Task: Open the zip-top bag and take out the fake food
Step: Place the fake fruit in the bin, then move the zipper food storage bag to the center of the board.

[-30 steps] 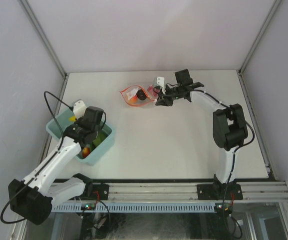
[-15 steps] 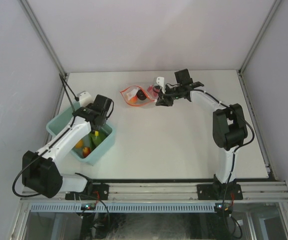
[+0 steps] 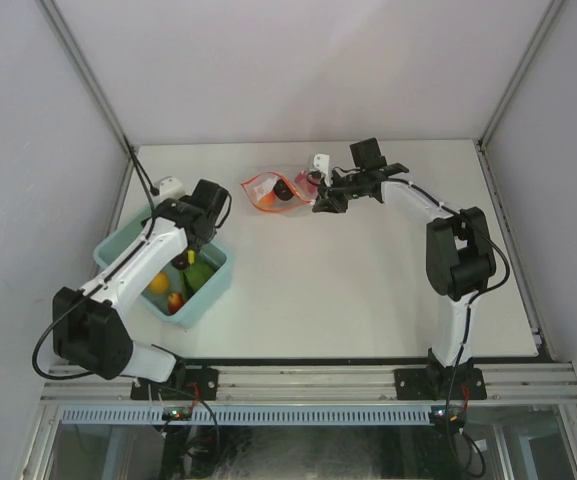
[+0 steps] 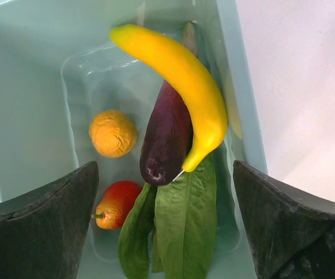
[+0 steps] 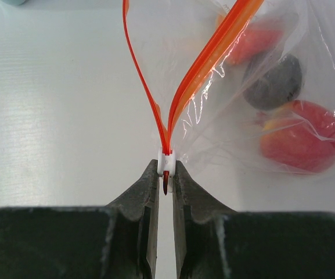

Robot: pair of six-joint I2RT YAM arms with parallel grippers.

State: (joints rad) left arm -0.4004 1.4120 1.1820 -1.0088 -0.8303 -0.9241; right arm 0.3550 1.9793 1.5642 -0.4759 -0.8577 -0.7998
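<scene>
The zip-top bag point(image 3: 271, 190) lies at the far middle of the table, its red-orange strip spread open point(image 5: 213, 52). My right gripper point(image 5: 165, 170) is shut on the bag's white slider point(image 5: 165, 163). Inside the bag are a red-peach fruit point(image 5: 301, 136), a dark piece point(image 5: 274, 84) and an orange piece point(image 5: 254, 43). My left gripper point(image 4: 164, 168) hangs open and empty over the light blue bin point(image 3: 118, 258). More fake food lies in the bin: a yellow banana point(image 4: 179, 75), a purple piece point(image 4: 167, 133), an orange point(image 4: 113, 133), a red-orange fruit point(image 4: 118, 203) and green leaves point(image 4: 182, 226).
The bin's wall point(image 4: 16, 87) stands near the table's left edge. Grey enclosure walls point(image 3: 28, 150) close in the table on three sides, and a metal rail point(image 3: 318, 385) runs along the front by the arm bases.
My left gripper's jaws have opened wide, and its wrist has shifted toward the bin's far right side. The right arm and the bag have not moved.
</scene>
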